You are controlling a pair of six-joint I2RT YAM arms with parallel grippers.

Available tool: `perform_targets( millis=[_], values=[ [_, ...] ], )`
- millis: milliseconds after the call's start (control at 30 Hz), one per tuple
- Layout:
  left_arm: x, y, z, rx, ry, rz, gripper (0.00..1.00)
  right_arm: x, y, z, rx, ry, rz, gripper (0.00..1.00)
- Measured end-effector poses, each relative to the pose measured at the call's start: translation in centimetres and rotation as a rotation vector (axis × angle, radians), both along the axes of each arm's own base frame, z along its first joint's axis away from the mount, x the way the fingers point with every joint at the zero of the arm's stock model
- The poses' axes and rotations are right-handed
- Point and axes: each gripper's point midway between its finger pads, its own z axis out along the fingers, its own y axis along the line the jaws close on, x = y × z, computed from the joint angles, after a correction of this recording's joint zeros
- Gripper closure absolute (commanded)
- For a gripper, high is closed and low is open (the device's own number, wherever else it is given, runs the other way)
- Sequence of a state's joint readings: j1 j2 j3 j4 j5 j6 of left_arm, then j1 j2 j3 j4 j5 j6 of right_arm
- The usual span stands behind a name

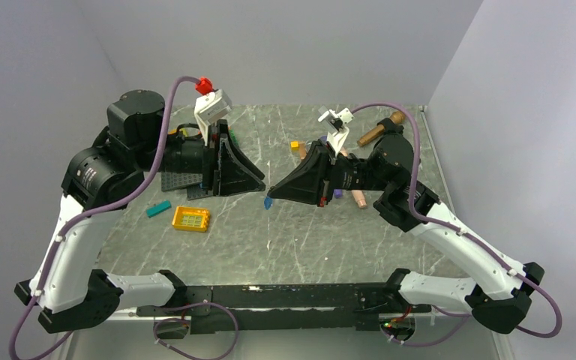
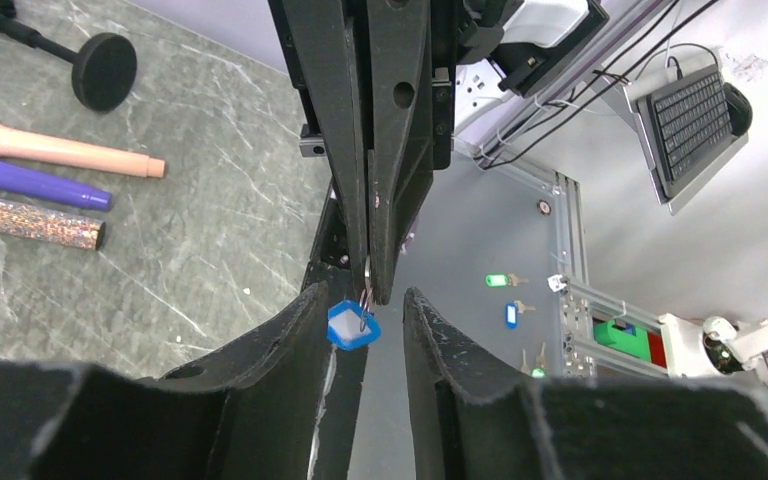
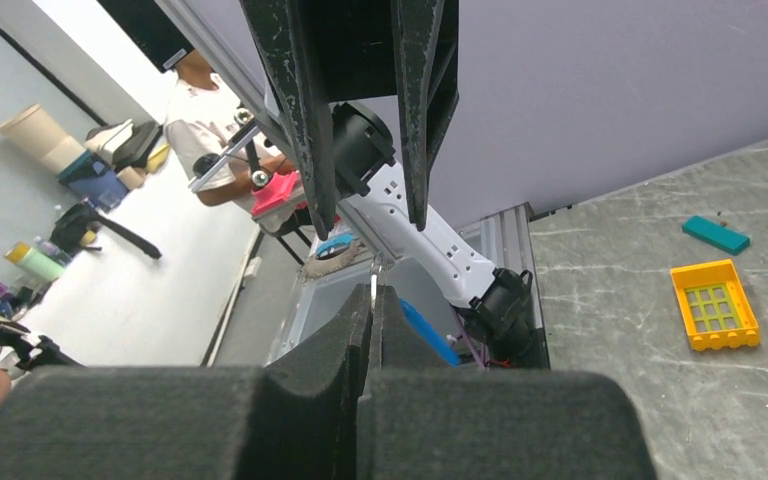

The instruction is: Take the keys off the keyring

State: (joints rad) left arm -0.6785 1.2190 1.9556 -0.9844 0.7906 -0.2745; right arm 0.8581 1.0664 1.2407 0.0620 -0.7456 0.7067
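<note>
The two arms meet tip to tip above the middle of the bench (image 1: 307,240), and the pose reads as a hand-off set up for pulling. The right end effector (image 3: 372,298) is clenched, its two fingers pressed flat together on a thin metal piece (image 3: 373,284). Whether that is a key seen edge-on or a wire link I cannot tell. The keyring (image 2: 353,326), with one small bright-blue tag, dangles just under those closed tips in mid-air, above the bench rather than on it. Holding it up this way likely keeps it free of the surface and presents it to the other arm. The left end effector (image 2: 364,296) is released, its two fingers spread to either side of the keyring; whether either one touches it I cannot tell. My guess is that it is placed to close on the ring or on a key and draw the two apart. I cannot count any keys on the ring from here. Elsewhere on the bench I count one yellow window brick (image 1: 190,219), one teal bar (image 1: 158,208) and two dark baseplates (image 1: 184,180). There are also three sticks lying side by side: a peach one (image 2: 60,150), a purple one (image 2: 30,182) and a glittery one (image 2: 30,220). Past the bench edge lie two green-tagged sets of keys and one blue-tagged key (image 2: 511,315).
</note>
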Motion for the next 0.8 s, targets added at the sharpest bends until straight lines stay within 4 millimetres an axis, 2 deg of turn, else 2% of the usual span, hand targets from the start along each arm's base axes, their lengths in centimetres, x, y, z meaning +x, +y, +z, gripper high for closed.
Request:
perform_targets(
  millis=[167,400,433,500,533,800],
  values=[
    [-0.3,-0.2,-0.7,0.012,0.026,-0.023,0.64,0.0,0.0,0.0,0.001,-0.001,0.000,1.00],
    [-0.5,-0.5,-1.7,0.030,0.062,-0.041,0.78,0.0,0.0,0.0,0.001,-0.001,-0.001,1.00],
    [-0.6,-0.6,-1.7,0.030,0.061,-0.045,0.81,0.0,0.0,0.0,0.001,-0.001,-0.001,1.00],
    [-0.8,-0.6,-1.7,0.030,0.062,-0.053,0.96,0.0,0.0,0.0,0.001,-0.001,-0.001,1.00],
    [-0.9,-0.7,-1.8,0.031,0.064,-0.056,1.00,0.0,0.0,0.0,0.001,-0.001,0.002,1.00],
    [-1.2,-1.1,-1.6,0.007,0.071,-0.056,1.00,-0.4,-0.5,0.3,0.007,-0.012,0.010,1.00]
  ],
)
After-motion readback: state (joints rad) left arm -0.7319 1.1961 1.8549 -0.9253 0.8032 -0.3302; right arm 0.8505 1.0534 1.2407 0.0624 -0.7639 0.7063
